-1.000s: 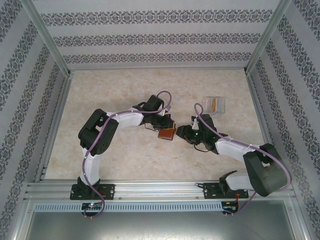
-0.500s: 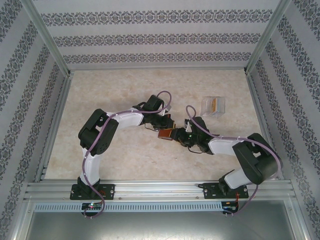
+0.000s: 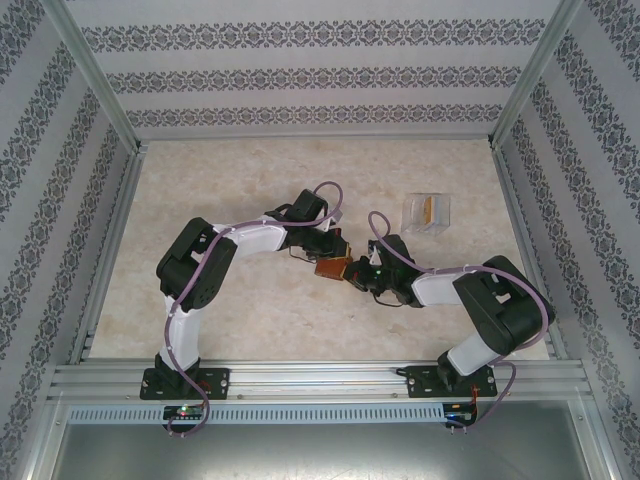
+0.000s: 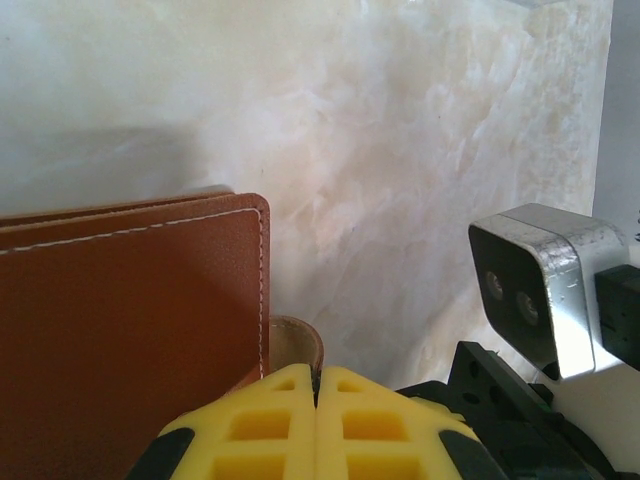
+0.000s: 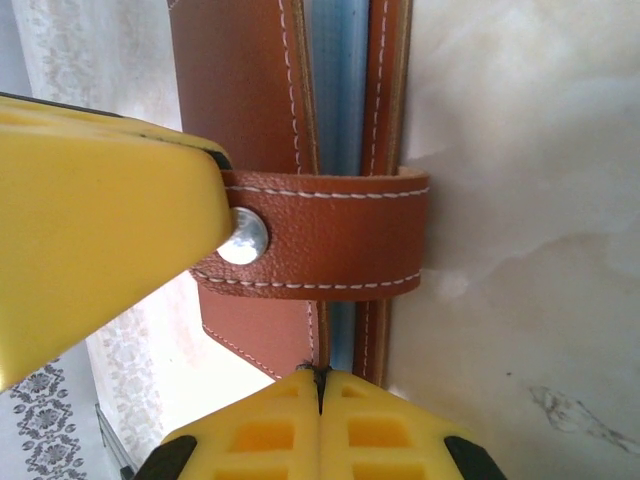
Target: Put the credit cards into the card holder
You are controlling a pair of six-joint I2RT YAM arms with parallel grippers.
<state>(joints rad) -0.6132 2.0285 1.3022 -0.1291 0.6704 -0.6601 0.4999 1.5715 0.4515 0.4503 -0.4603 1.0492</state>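
- Left gripper (image 4: 315,388): yellow pads pressed flat together, clenched on the card holder (image 4: 130,320) by the rounded tab of its strap (image 5: 330,235). The tab runs down into the seam between the pads, just right of the holder's stitched corner.
- Right gripper (image 5: 320,390): pads also closed tight, with the seam directly under the card holder's open edge. One leather leaf tapers down into that seam. Cannot tell whether leather, plastic or nothing is pinched.
- Card holder is reddish-brown leather with white stitching. It is seen edge-on from the right wrist, its two leaves nearly closed.
- The strap wraps across the holder's edge from the right leaf to the left leaf, with the snap stud (image 5: 246,238) on its left end.
- Left gripper's finger (image 5: 90,220) touches the strap at the stud.
- The holder's bluish clear plastic sleeves sit between the two leaves, their edges showing above and below the strap.
- Top view: the holder sits between the two grippers, the left one at its upper edge and the right one against its right side.
- The clear plastic box (image 3: 425,212) stands well apart from the holder, to its far right, with a yellow-orange card (image 3: 428,208) inside it.
- The marble-patterned table (image 4: 420,150) is beneath the holder.
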